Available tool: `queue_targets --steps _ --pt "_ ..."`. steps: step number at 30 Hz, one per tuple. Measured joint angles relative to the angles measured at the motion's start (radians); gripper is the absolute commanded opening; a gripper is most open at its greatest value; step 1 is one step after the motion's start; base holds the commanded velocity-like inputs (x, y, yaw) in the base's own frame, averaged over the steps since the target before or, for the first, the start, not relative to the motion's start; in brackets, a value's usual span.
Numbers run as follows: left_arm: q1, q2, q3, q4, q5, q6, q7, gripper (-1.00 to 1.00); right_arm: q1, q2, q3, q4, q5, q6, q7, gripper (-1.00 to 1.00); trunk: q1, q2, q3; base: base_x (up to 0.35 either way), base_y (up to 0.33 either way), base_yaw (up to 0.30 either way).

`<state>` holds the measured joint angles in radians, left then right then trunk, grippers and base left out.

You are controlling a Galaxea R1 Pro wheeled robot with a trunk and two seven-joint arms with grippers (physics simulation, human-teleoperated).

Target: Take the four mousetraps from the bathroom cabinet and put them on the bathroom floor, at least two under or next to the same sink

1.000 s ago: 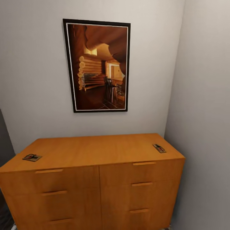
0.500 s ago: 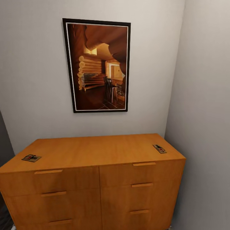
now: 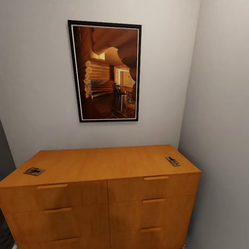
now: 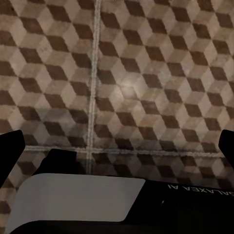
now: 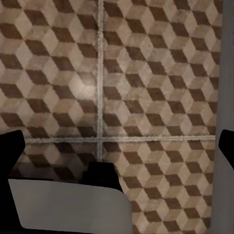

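Observation:
The orange-brown cabinet (image 3: 103, 163) stands in front of me against the wall, all its drawers shut. Two mousetraps lie flat on its top. One mousetrap (image 3: 34, 171) is near the front left corner and the other mousetrap (image 3: 172, 160) is near the right end. My left gripper (image 4: 117, 146) hangs open over the cube-patterned bathroom floor (image 4: 146, 73), with nothing between its fingers. My right gripper (image 5: 117, 144) is also open and empty above the bathroom floor (image 5: 146, 73). The sink is out of view.
A dark-framed picture (image 3: 105, 71) hangs on the wall above the cabinet. A side wall (image 3: 221, 121) runs close along the cabinet's right end. My own white and black gripper housings show low in the wrist views.
The head view has shifted by a few pixels. The cabinet and both mousetraps have not moved.

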<state>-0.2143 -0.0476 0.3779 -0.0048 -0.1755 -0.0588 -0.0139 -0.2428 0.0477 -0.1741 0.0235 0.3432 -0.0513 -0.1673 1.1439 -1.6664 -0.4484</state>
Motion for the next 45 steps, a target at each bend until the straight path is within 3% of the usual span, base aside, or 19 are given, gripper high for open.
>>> queue_targets --steps 6,45 --pt "0.000 -0.001 -0.001 0.000 0.002 0.000 -0.001 1.00 0.000 0.001 0.000 0.000 0.000 0.001 0.000 1.00 0.000 0.000 0.000 0.000 0.000 0.000" --pt "0.000 0.000 -0.001 0.000 0.003 0.000 -0.001 1.00 0.000 0.001 0.000 0.000 -0.001 0.000 0.000 1.00 -0.149 0.273 0.122 0.000 0.000 0.000"
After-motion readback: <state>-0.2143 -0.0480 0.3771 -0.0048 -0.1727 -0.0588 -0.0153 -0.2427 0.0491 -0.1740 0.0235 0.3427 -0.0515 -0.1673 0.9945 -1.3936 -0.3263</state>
